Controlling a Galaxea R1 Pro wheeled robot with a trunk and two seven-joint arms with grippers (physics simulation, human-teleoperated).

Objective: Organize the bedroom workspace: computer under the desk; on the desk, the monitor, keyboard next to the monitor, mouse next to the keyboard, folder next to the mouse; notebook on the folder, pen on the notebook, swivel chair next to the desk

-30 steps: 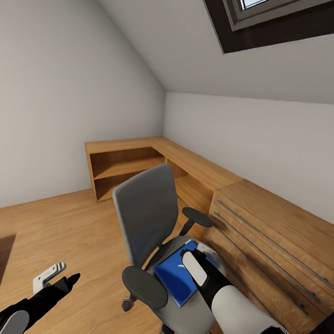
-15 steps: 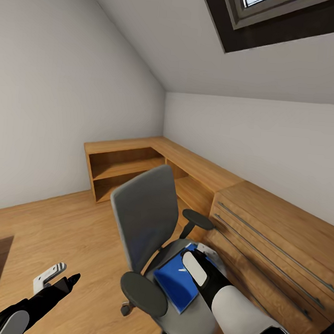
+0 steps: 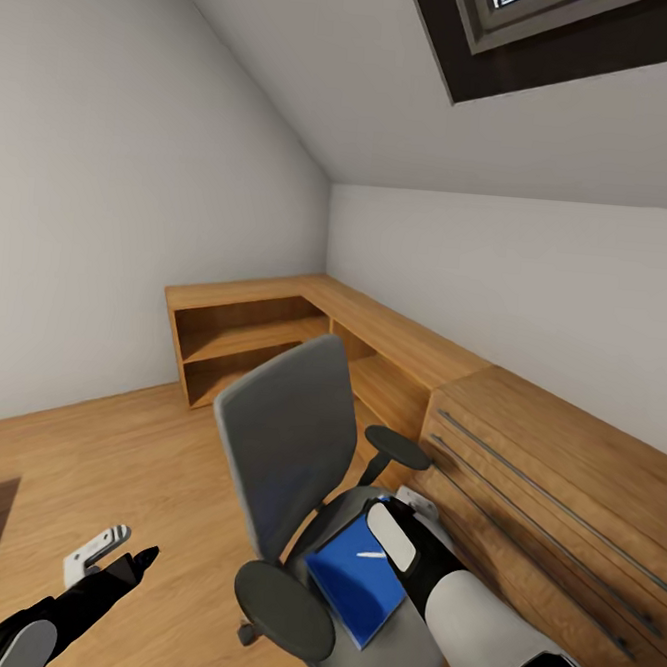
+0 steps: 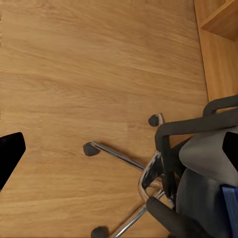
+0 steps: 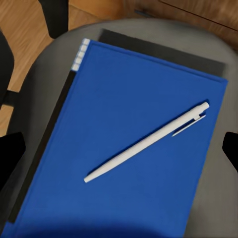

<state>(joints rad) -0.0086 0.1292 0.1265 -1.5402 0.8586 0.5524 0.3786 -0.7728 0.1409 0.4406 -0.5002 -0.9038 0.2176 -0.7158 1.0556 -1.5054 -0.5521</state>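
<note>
My right claw (image 3: pixel 400 507) hangs open directly over the pen (image 5: pixel 148 144) on the folder (image 5: pixel 129 148); recommend descending centred across its barrel.

Matt blue folder (image 5: pixel 124 144); glossy white pen (image 5: pixel 146 143); cloth seat (image 5: pixel 208 54).

Right gripper (image 3: pixel 412 502) open, extended forward; left gripper (image 3: pixel 121 552) low, open.

Folder (image 5: pixel 129 148) corner under right arm (image 3: pixel 472 610)
</note>
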